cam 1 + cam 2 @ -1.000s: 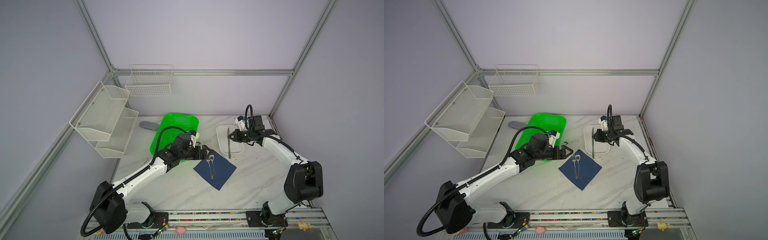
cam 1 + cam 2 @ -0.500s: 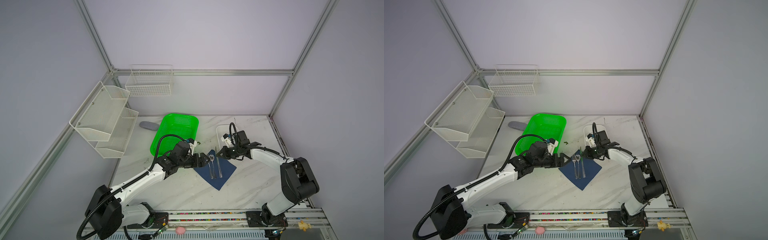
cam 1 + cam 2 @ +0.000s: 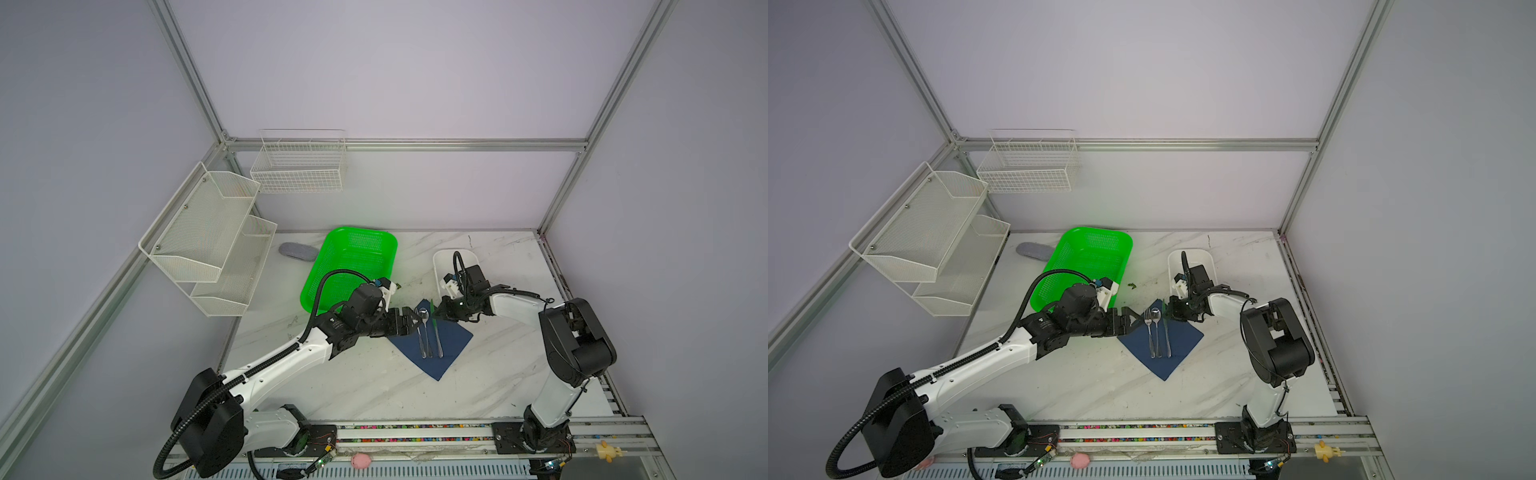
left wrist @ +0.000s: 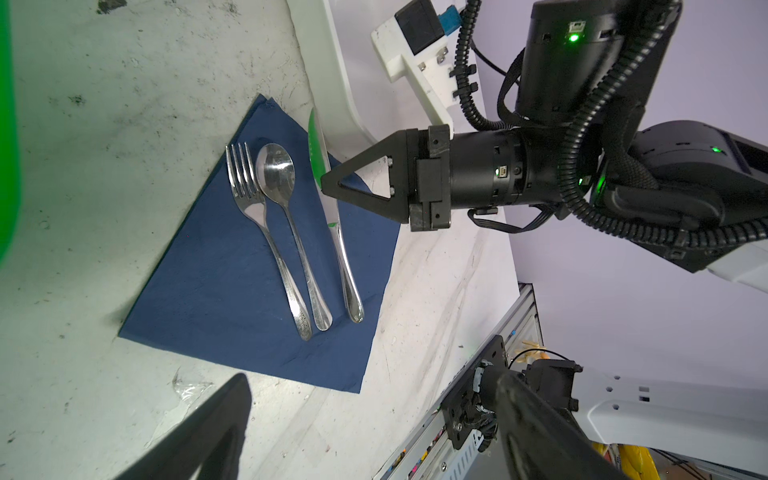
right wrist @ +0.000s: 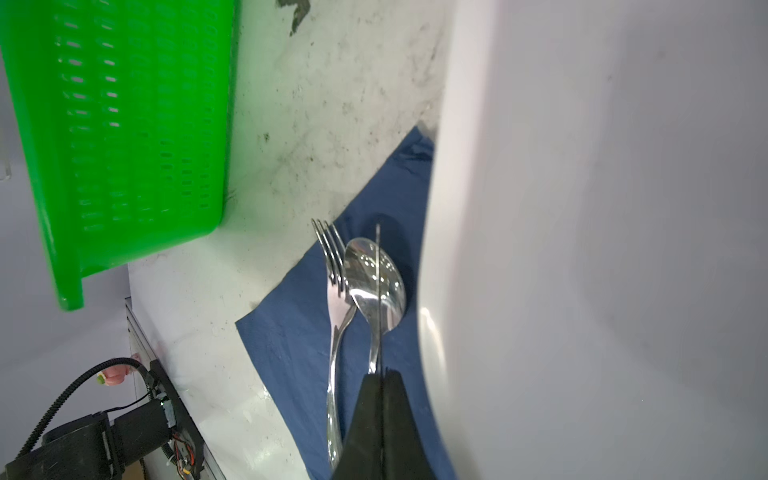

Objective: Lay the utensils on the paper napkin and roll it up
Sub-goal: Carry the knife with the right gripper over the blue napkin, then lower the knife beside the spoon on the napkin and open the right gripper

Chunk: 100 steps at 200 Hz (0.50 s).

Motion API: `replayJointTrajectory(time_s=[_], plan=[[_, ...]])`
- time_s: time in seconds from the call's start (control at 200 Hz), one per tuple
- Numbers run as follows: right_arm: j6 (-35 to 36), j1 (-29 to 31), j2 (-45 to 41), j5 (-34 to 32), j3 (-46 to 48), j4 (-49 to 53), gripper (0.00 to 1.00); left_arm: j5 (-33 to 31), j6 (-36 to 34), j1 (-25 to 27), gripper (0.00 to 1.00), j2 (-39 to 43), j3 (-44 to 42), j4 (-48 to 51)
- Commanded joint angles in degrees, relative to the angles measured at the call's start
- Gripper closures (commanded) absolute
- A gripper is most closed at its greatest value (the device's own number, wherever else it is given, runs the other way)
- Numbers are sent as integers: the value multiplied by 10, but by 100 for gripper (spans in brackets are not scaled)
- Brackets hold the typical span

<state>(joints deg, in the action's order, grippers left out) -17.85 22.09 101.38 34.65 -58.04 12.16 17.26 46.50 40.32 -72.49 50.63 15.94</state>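
Observation:
The navy paper napkin [image 3: 455, 347] [image 3: 1185, 347] [image 4: 224, 286] [image 5: 286, 349] lies flat on the marble table like a diamond. On it lie a fork [image 3: 1149, 332] [image 4: 255, 212] [image 5: 334, 299] and a spoon [image 3: 1156, 328] [image 4: 276, 170] [image 5: 365, 270], side by side. The knife [image 3: 437, 338] [image 3: 1167, 338] [image 4: 343, 257] [image 5: 378, 291] sits beside the spoon, handle end on the napkin. My right gripper [image 3: 436, 313] [image 3: 1166, 311] [image 4: 324, 185] [image 5: 380, 376] is shut on its blade. My left gripper [image 3: 413, 322] [image 3: 1136, 322] [image 4: 372, 376] is open and empty at the napkin's left corner.
A green basket [image 3: 353, 257] [image 5: 116, 124] stands behind the left arm. A white tray [image 3: 442, 259] [image 5: 540, 208] touches the napkin's far corner, close to the right gripper. Wire shelves [image 3: 208, 232] and a wire basket [image 3: 299, 166] hang on the walls. A grey object [image 3: 297, 251] lies far left.
The right arm carried the knife from above the white tray down onto the napkin beside the spoon. The left gripper stayed near the napkin's left corner, still open.

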Motion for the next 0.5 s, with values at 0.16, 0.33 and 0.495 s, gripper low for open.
replayJointTrajectory(time_s=[0.16, 0.33, 0.495], plan=[[-18, 2, 28, -19, -29, -8, 100, -8, -1, 4, 9, -3, -16, -14], [-5, 5, 33, -71, -51, 33, 100, -7, -3, 4, 9, -6, -14, -13], [1, 5, 27, -134, -63, 69, 100, -7, -4, 4, 9, -7, -12, -13]])
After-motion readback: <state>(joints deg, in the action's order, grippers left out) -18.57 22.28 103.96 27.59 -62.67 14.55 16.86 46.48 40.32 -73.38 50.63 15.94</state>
